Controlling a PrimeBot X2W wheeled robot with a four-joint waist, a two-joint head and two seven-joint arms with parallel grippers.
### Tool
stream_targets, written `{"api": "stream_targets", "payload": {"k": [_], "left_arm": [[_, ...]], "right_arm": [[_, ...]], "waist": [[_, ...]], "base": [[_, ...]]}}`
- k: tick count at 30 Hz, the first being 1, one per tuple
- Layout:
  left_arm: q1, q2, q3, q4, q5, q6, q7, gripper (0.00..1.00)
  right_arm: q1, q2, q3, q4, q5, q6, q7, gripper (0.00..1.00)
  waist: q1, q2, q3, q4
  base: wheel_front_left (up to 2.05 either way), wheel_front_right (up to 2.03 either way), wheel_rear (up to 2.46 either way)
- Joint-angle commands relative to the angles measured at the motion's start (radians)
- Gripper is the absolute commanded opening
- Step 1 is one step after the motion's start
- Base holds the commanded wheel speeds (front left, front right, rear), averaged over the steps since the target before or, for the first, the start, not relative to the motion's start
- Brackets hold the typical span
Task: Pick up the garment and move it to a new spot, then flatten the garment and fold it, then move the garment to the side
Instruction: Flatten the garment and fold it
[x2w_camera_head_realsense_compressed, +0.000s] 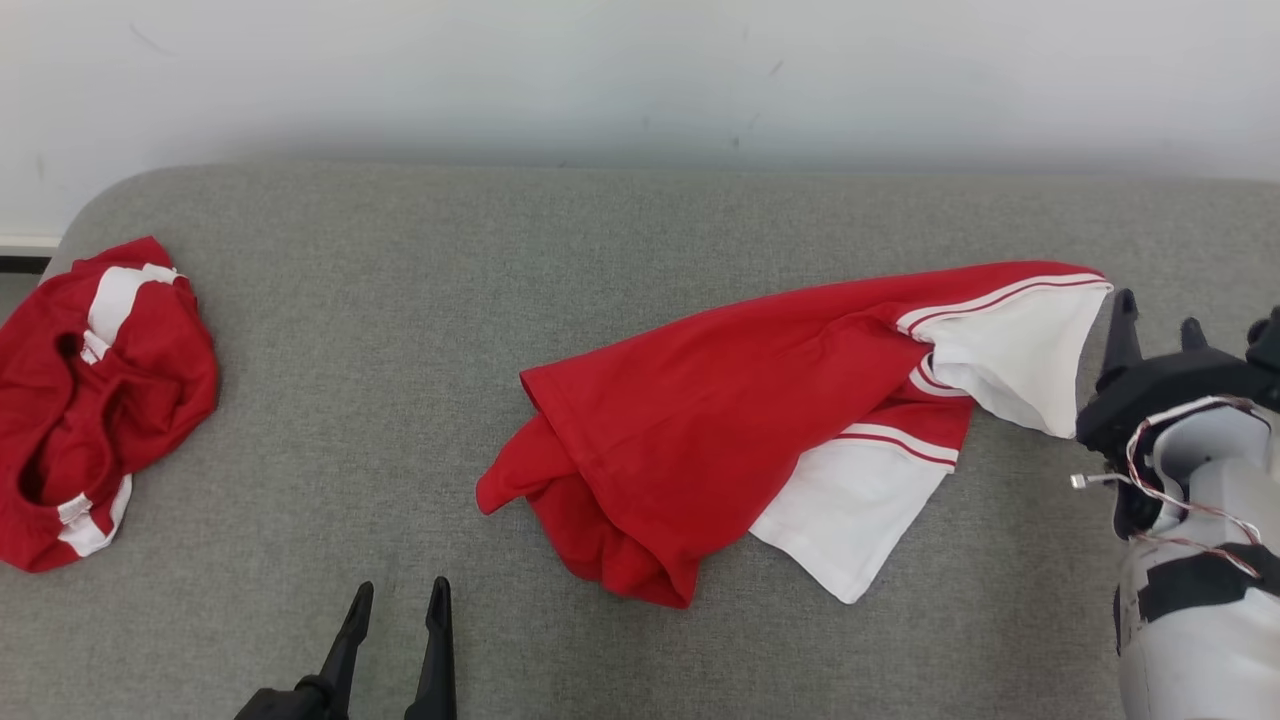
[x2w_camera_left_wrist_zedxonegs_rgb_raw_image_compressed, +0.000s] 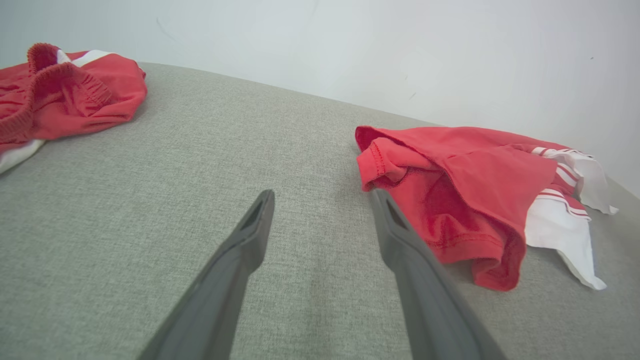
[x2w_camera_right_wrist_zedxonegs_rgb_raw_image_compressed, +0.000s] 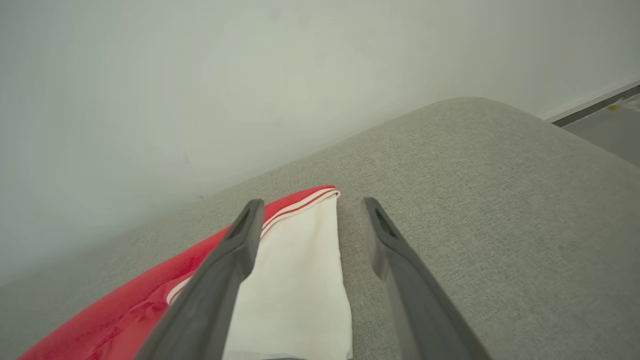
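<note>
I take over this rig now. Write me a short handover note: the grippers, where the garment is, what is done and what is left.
Left gripper: open, empty, over the grey surface, apart from the cloth.
Right gripper: open, at the white sleeve end, gripping nothing.
Red and white shirt: lies rumpled, right of centre. A second red garment is bunched at the far left.
Done: the shirt is set down on the surface; no gripper holds it.
Left: flatten it, fold it, move it to the side.

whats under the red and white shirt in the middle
The grey cushion shows all around the shirt, and its own white panel pokes out below the red layer. Anything else beneath is covered.
</note>
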Motion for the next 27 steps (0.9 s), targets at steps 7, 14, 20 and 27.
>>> {"api": "stream_targets", "payload": {"k": [7,14,20,27], "left_arm": [[0.027,0.0,0.005,-0.006,0.011,0.005,-0.003,1.0],[0.056,0.0,0.004,-0.006,0.012,0.006,-0.003,1.0],[0.088,0.0,0.009,-0.003,0.009,0.009,-0.003,1.0],[0.099,0.0,0.008,0.0,0.006,0.008,-0.003,1.0]], "right_arm": [[0.123,0.0,0.047,-0.083,0.01,-0.002,-0.025,1.0],[0.3,-0.001,0.209,-0.228,0.072,-0.002,-0.067,1.0],[0.529,-0.001,0.372,-0.464,0.096,-0.002,-0.128,1.0],[0.701,0.0,0.455,-0.64,0.051,-0.002,-0.143,1.0]], "waist": [[-0.0001,-0.0001,-0.052,-0.018],[-0.0001,-0.0001,-0.098,-0.037],[-0.0001,-0.0001,-0.144,-0.059],[-0.0001,-0.0001,-0.161,-0.067]], "base": [[0.0,0.0,0.0],[0.0,0.0,0.0],[0.0,0.0,0.0],[0.0,0.0,0.0]]}}
